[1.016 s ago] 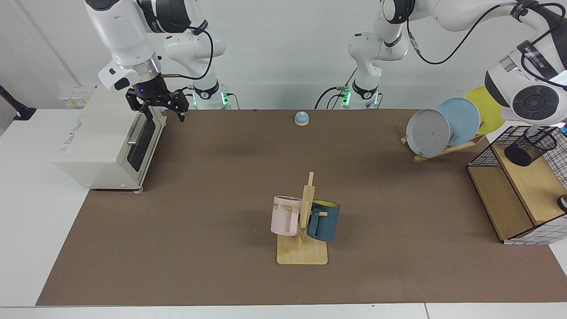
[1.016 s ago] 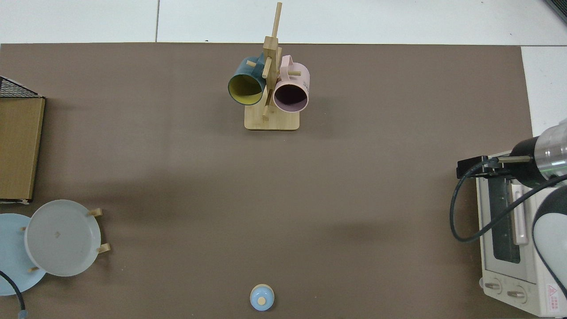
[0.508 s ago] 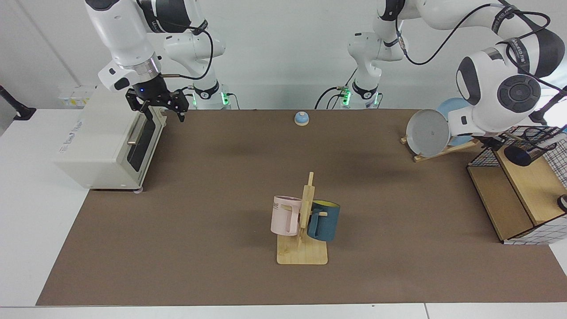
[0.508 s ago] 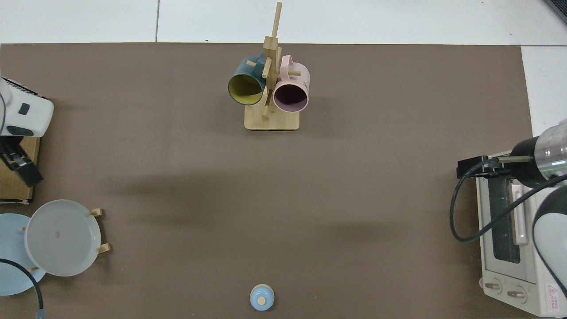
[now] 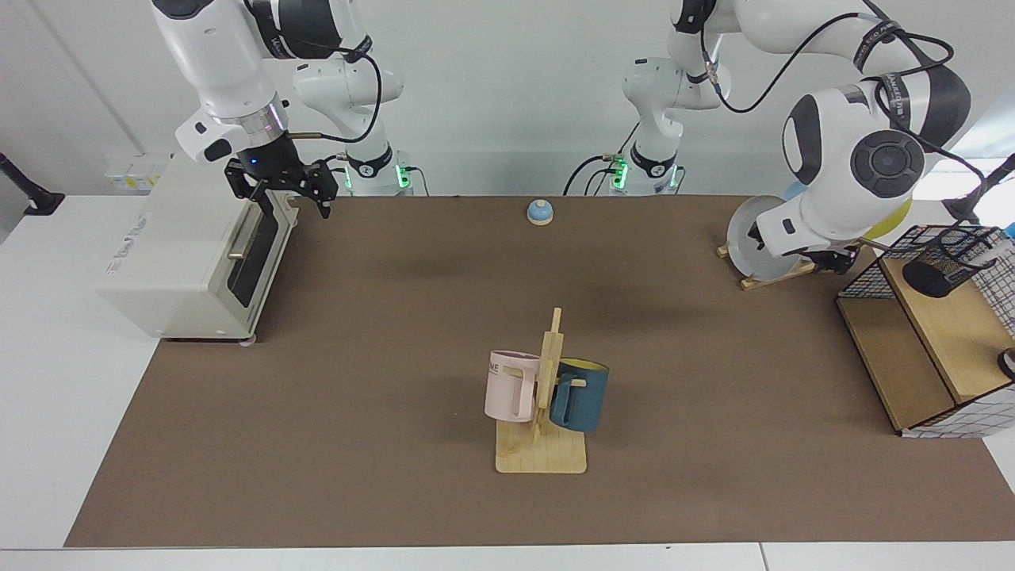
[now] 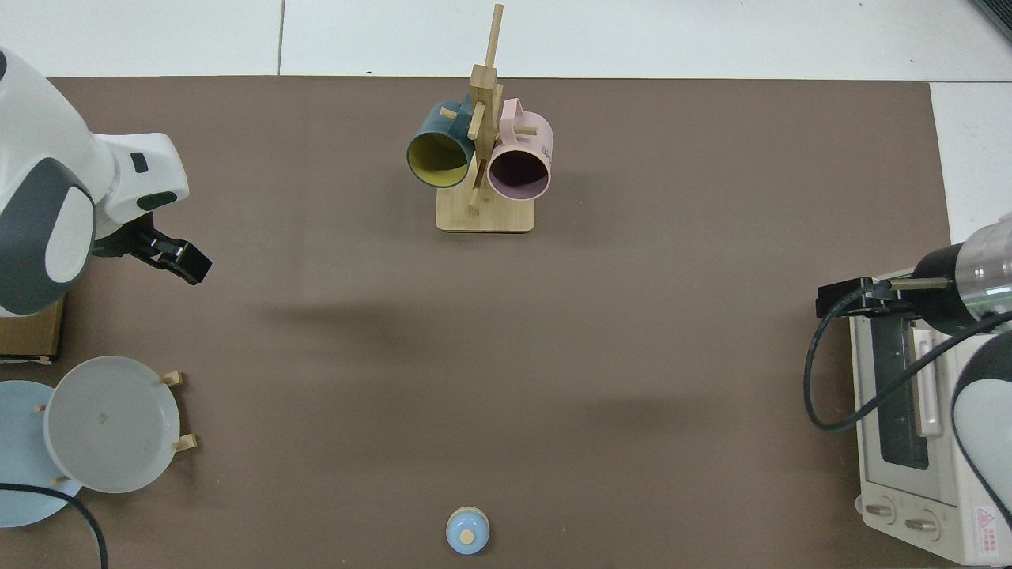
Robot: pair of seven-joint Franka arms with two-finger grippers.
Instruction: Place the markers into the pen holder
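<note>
The black mesh pen holder stands on top of the shelf box at the far right of the facing view. A slim white marker with a blue end leans out over its rim, at the frame's edge. My left gripper hangs above the mat to the left of the holder, apart from it and holding nothing. In the facing view the arm's wrist hides it. My right gripper waits open and empty over the toaster oven's top front edge. The top view does not show the holder or the marker.
A toaster oven fills the left side. A wooden mug rack with a pink and a blue mug stands mid-table. A blue bell sits at the back. A plate rack stands beside the wire-and-wood shelf box.
The left arm has swung away from above the pen holder toward the table's middle and now hangs in front of the plate rack. The right arm has not moved.
</note>
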